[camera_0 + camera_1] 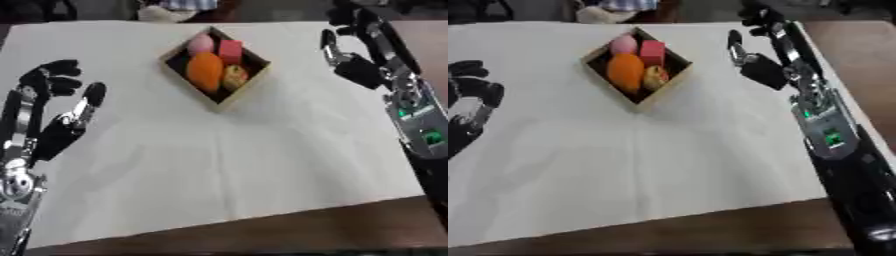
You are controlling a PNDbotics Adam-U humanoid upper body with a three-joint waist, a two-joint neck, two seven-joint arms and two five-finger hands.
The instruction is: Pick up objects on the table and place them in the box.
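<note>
Nearest: bare white cloth (227, 165) over the worktop (289, 232), no loose objects visible on it, so by the look of things nothing left to pick; task judged at or near its end. Left robot hand (54, 107) at the near-left, palm facing inward, to the right, fingers half-curled around nothing, thumb standing apart, holding nothing; in the right eye view only partly in frame at the left edge. Further back, roughly centre: box (229, 98), set cornerwise so one corner points toward the near side, one diagonal running near-to-far. Inside, touching or nearly so: orange fruit (205, 72) on the near-left, long axis roughly along that diagonal; small yellowish-red item (235, 77) just beside it on the right, kind unclear; pink rounded thing (200, 44) at the far-left; red block (230, 51) at the far-right. Farthest: right robot hand (750, 52) raised at the far-right, well apart from the box, to the box's right and slightly behind it, fingers partly hidden at the top edge but appearing relaxed and extended, thumb out, gripping nothing. Key relation: box lies fwd and right of the left robot hand, left and slightly nearer than the right one; right robot hand looks the closer of the two. With no item outside the box, prob. no further reach needed beyond pulling clear.
</note>
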